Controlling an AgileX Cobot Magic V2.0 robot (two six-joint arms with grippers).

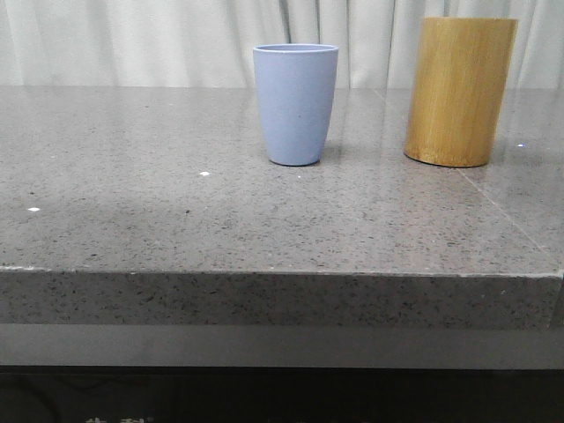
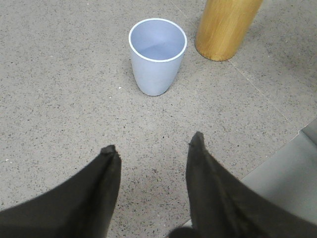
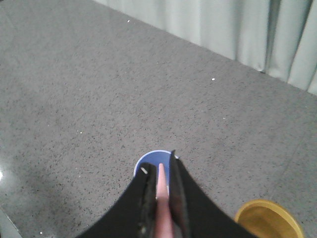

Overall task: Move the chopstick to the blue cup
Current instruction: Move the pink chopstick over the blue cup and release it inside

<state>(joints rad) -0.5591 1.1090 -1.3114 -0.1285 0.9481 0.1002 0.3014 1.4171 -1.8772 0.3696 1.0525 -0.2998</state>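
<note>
The blue cup [image 1: 295,104] stands upright on the grey table, left of the bamboo holder; from above it appears empty [image 2: 157,54]. In the right wrist view my right gripper [image 3: 159,168] is shut on the pale pink chopstick [image 3: 162,191], whose tip points down over the blue cup's [image 3: 150,162] open mouth far below. My left gripper [image 2: 152,145] is open with nothing between its fingers, hovering over the table a little short of the cup.
A tall yellow-brown bamboo holder [image 1: 459,91] stands right of the cup, seen also from above [image 3: 269,218] and beside the cup [image 2: 225,27]. The grey speckled table [image 1: 176,203] has a front edge near the camera. White curtains [image 1: 132,40] hang behind.
</note>
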